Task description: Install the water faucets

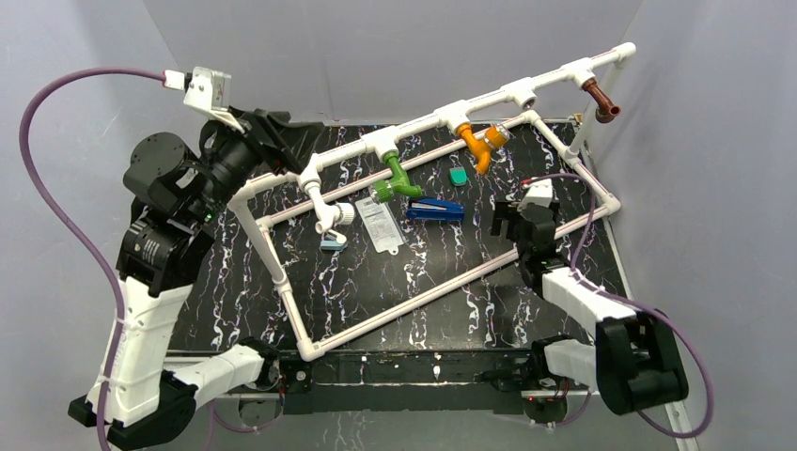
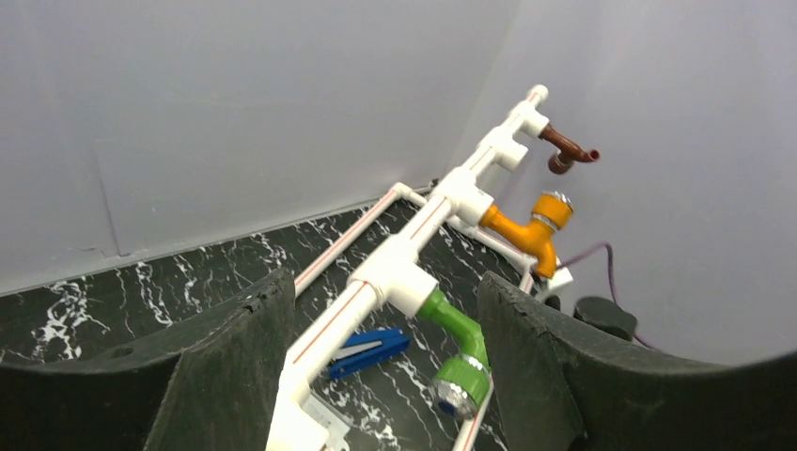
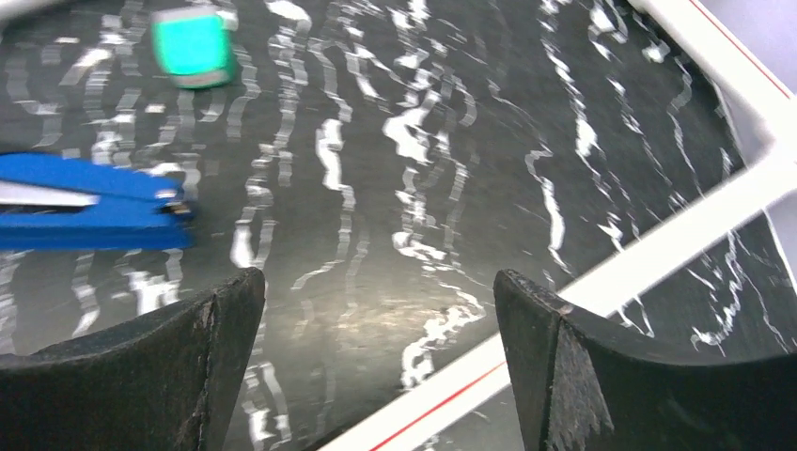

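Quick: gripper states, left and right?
Left gripper: open, astride the pipe, holding nothing.
Right gripper: open, empty.

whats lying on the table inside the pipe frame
A blue stapler, a white packet, a small teal piece and a pale blue piece lie there. The white faucet and green faucet cover the tabletop directly below them.

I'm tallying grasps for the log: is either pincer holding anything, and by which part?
Nothing is held. The left pincer stands open astride the white pipe frame without gripping it; the right pincer is open above the table.
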Action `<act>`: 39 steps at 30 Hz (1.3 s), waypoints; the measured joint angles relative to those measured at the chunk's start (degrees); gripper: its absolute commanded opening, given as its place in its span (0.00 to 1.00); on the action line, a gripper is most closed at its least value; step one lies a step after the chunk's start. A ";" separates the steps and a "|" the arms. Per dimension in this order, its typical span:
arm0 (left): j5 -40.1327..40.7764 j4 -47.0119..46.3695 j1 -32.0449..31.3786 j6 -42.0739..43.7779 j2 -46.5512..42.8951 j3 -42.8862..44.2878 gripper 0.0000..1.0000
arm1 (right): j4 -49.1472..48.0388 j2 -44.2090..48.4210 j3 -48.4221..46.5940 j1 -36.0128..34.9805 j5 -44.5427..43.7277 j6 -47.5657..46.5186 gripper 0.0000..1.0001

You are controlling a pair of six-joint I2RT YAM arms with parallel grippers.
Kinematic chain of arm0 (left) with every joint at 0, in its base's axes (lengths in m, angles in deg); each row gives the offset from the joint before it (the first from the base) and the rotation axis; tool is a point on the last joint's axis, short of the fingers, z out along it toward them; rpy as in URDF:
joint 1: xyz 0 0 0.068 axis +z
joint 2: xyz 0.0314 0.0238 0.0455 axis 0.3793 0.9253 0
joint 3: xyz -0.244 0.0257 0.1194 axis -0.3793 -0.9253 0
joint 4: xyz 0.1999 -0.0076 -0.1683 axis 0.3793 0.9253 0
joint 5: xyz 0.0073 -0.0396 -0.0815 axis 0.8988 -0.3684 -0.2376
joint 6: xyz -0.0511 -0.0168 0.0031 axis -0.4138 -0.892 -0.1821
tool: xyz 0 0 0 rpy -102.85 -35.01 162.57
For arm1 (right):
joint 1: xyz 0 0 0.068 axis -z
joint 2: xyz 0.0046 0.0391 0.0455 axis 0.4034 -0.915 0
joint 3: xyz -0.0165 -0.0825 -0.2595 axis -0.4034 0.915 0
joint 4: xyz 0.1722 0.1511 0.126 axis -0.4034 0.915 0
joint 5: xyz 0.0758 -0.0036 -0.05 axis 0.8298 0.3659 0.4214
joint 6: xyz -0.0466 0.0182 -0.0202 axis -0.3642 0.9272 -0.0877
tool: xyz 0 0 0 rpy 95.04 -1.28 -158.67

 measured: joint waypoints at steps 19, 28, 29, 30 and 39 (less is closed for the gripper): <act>-3.54 9.46 0.00 1.40 -11.74 -7.37 0.69 | -40.02 -24.63 12.37 9.55 -1.49 -0.44 0.99; -3.43 11.96 -0.17 3.15 -14.08 -7.19 0.70 | -47.10 -27.80 12.90 12.00 0.52 -0.20 0.99; -3.37 12.26 -0.33 3.34 -14.08 -7.04 0.70 | -47.21 -27.87 12.90 11.98 0.63 -0.15 0.99; -3.28 12.63 -0.52 3.41 -14.05 -6.80 0.71 | -47.17 -27.87 12.90 12.00 0.76 -0.11 0.99; -2.80 13.53 -1.25 3.74 -14.47 -6.03 0.71 | -47.45 -28.11 12.79 12.46 2.08 -0.02 0.99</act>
